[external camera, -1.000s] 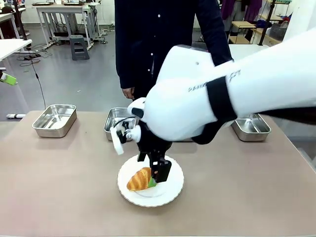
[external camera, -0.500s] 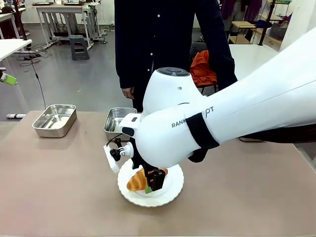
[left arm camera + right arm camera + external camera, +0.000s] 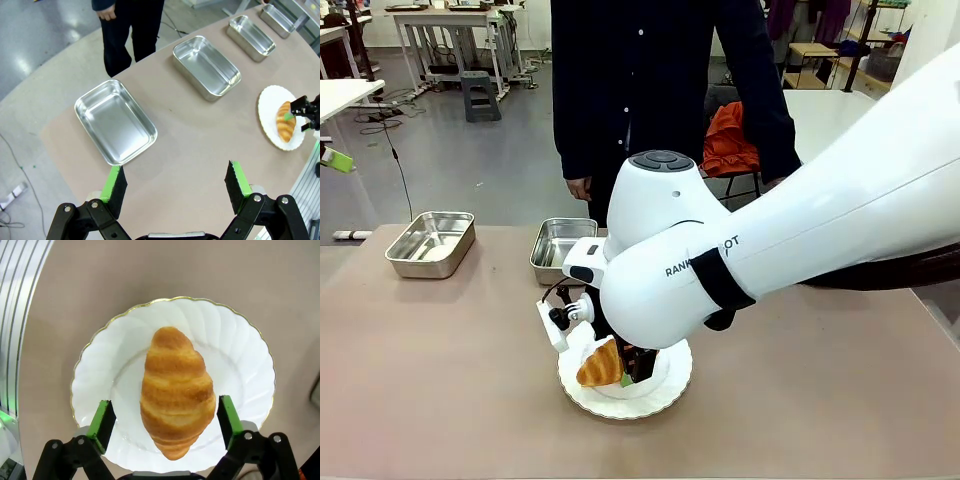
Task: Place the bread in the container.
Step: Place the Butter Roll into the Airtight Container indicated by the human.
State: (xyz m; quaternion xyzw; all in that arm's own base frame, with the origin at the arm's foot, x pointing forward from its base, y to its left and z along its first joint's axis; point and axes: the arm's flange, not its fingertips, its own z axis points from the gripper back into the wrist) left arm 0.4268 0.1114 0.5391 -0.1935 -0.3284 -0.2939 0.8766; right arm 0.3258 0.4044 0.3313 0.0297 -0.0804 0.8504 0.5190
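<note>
I am holding my right gripper (image 3: 160,422) wide open, one finger on each side of the bread (image 3: 175,390), so I can squeeze it next. The bread is lying on the white plate (image 3: 100,370) on the counter (image 3: 440,370). My left gripper (image 3: 175,187) is open too, hanging to the left of the pans (image 3: 115,122), out of the way.

Shiny steel pans (image 3: 115,121), a glossy white plate (image 3: 100,365), matt brown table (image 3: 440,380).

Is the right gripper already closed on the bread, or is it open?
Open. The right gripper has one green pad on each side of the bread, with white plate showing in both gaps.
</note>
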